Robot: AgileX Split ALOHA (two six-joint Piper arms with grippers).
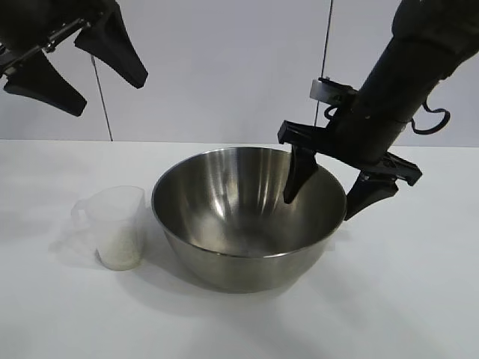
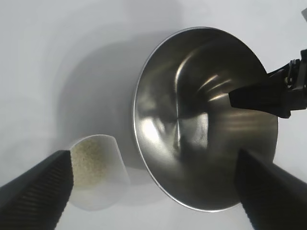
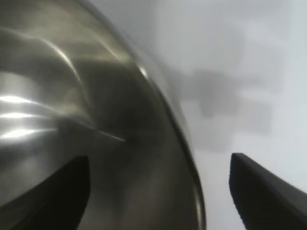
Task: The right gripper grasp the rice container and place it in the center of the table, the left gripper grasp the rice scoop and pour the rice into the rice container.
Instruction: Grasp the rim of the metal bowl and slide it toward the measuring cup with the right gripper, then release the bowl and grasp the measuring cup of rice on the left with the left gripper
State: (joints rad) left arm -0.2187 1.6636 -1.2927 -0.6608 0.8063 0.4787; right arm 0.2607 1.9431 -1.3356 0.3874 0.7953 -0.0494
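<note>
Rice container (image 1: 247, 224) rim between right gripper (image 1: 329, 196) fingers

No legible text, label, brand, number or sign appears in any view. The scoop (image 1: 116, 226), at lower left of the exterior frame, shows no readable graduation marks on its wall. The bowl (image 1: 224, 254), at centre, bears no stamp or marking that can be made out. A small pale tag (image 1: 323, 90) sits on the arm at upper right of the exterior frame; nothing on it can be read.
</note>
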